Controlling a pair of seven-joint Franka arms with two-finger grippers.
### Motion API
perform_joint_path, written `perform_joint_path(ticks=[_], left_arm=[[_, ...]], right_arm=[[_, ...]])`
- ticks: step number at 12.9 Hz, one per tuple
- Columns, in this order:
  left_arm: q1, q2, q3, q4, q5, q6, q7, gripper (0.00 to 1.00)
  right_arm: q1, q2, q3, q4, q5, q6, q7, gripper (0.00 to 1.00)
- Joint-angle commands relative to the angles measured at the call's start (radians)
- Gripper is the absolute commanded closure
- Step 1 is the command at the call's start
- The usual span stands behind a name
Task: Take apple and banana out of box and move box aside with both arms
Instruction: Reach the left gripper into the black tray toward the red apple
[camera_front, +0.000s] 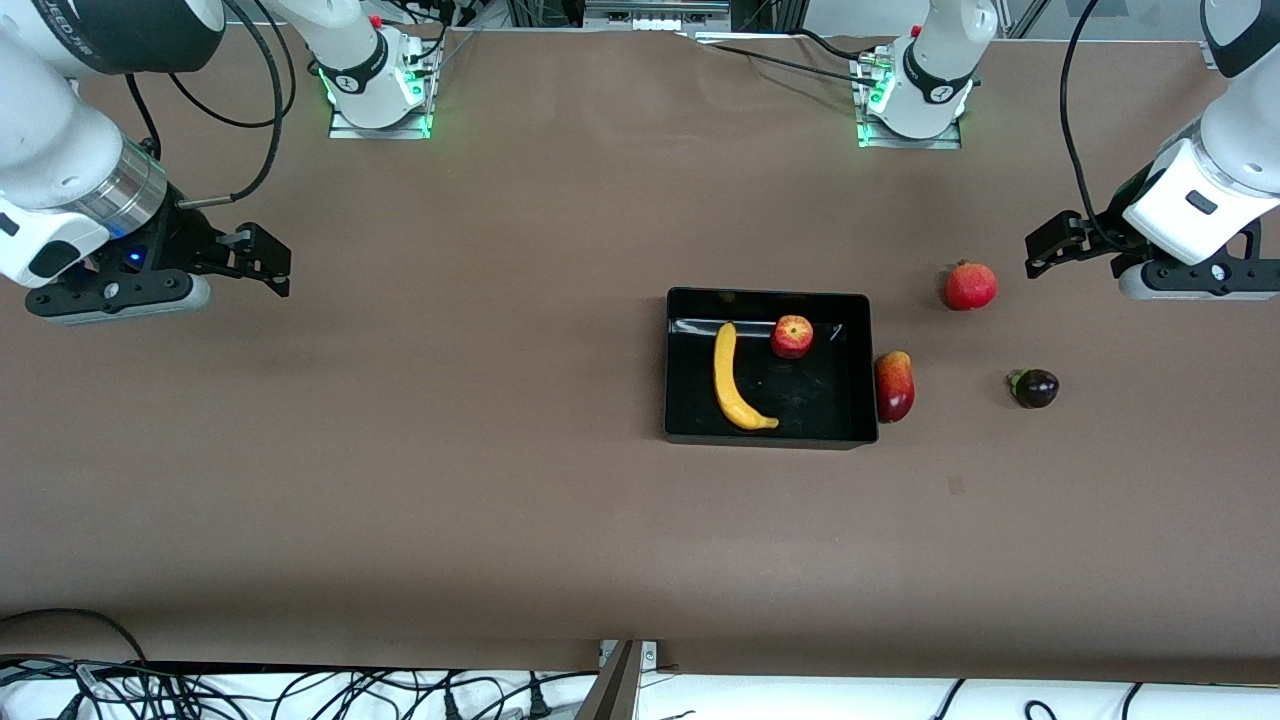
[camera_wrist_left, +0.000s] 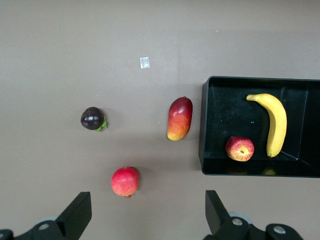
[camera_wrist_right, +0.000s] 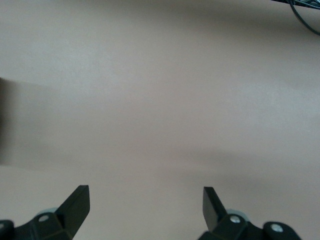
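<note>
Banana (camera_front: 737, 382) and apple (camera_front: 792, 336) in box (camera_front: 680, 360), mango (camera_front: 894, 386) beside.

Cut off at the picture edges

In the left wrist view the black tray (camera_wrist_left: 210, 125) runs off the edge; both arms' upper links leave the front view.

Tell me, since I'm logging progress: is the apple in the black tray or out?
In. The apple sits inside the black tray, beside the banana, within its walls.
</note>
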Motion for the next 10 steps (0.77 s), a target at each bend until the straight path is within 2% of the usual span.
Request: perform_joint_path(ticks=[1,4,8,10], left_arm=[[0.004,0.003,-0.006,0.015,0.019,-0.014,0.005,0.00],[0.003,0.010,-0.008,0.016,0.019,-0.017,-0.001,0.00],[-0.009,0.050,-0.014,0.036,0.001,-0.093,0.011,0.00],[-0.037,0.061,-0.072,0.033,-0.018,-0.168,0.001,0.00]], right_arm=[[0.002,0.004,-0.004,0.016,0.016,-0.005,-0.001,0.00],[0.002,0.004,-0.004,0.016,0.016,-0.005,-0.001,0.00],[0.002,0.004,-0.004,0.016,0.016,-0.005,-0.001,0.00],[0.002,0.004,-0.004,0.016,0.016,-0.005,-0.001,0.00]])
